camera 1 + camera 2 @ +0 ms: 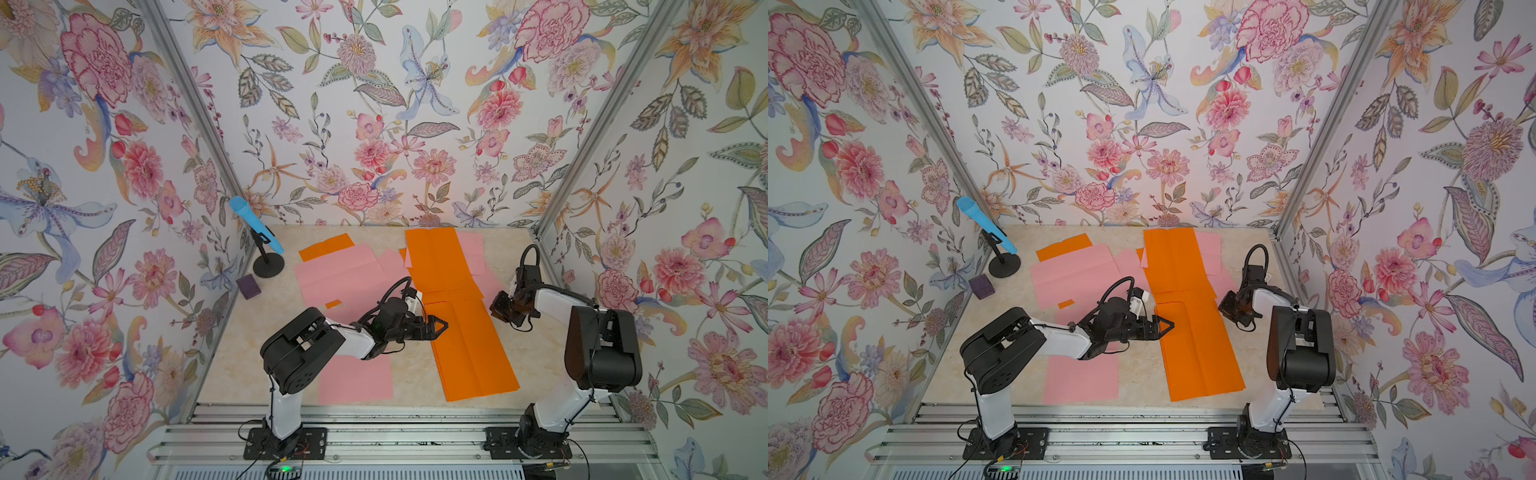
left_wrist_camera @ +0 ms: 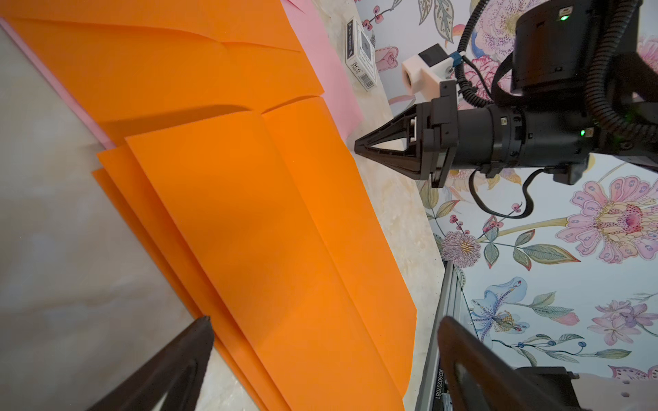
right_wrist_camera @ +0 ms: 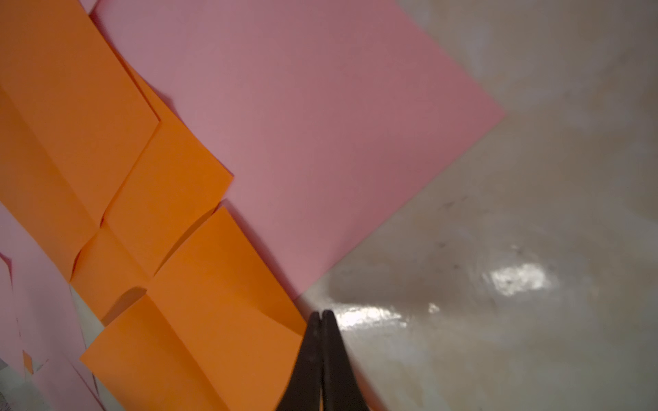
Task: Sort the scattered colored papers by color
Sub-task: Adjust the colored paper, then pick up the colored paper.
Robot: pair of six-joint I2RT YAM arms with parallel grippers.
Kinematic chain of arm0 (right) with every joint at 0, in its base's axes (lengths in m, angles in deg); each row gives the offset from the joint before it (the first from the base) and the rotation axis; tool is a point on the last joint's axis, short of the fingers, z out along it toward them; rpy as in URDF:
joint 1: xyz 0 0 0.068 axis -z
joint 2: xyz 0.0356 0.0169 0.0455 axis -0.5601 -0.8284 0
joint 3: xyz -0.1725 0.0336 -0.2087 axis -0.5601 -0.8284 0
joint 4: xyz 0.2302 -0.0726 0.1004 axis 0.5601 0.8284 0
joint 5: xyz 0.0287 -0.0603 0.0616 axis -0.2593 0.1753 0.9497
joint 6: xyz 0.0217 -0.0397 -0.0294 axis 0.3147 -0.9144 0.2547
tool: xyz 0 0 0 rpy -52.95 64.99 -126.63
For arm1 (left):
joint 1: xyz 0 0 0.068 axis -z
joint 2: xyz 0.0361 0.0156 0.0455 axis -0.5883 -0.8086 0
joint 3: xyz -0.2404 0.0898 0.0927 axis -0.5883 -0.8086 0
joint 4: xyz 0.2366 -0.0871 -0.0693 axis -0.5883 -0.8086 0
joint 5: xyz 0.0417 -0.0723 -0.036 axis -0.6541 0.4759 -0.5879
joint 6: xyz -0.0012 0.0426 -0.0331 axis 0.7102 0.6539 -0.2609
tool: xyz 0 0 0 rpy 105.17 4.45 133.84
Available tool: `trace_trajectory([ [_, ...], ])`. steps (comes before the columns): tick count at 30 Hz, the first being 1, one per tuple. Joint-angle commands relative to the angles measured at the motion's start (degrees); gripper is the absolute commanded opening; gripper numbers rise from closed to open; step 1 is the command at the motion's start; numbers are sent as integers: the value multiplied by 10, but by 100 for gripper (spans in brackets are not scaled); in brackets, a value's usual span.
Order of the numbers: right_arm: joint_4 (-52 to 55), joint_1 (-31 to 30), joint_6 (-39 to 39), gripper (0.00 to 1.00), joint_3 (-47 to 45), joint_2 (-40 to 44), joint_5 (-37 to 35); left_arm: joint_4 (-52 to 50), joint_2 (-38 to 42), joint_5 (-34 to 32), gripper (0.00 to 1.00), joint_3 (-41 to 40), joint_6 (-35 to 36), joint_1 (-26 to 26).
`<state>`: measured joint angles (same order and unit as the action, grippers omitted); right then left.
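A: State of left gripper [image 1: 441, 325]?
B: Fingers spread wide, empty, above the edge of the orange papers [image 1: 469, 349], which run in a strip up the middle of the tabletop [image 1: 245, 365].
A: And right gripper [image 3: 321, 316]?
B: Fingertips pressed together, nothing between. Pink papers [image 1: 336, 276] lie beside and beneath the orange.

The right gripper [image 3: 322, 316] is showing its dark fingers [image 3: 311, 359] pressing together, with nothing visible between them. Its tips are sitting at the edge of the overlapping, creased orange papers [image 3: 171, 199], near a corner of a large pink paper [image 3: 302, 135] that is lying partly beneath them. The bare, glossy worktop [image 3: 516, 231] is reflecting light alongside.
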<state>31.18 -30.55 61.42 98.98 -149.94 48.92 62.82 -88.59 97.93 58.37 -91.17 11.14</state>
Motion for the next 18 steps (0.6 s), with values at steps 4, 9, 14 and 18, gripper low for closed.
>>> trace_trajectory([
  [4, 25, -54, -45, 55, 45, 81, -45, -135, 86, -44, 100, 38, 94, -44],
  [9, 9, -94, -50, 93, 84, 69, -4, -222, 139, -74, 100, 74, 152, -101],
  [14, -36, -123, -42, 99, 113, 27, 38, -255, 134, -80, 100, 102, 180, -153],
  [18, -65, -149, -33, 100, 152, -17, 79, -257, 110, -58, 100, 119, 171, -200],
])
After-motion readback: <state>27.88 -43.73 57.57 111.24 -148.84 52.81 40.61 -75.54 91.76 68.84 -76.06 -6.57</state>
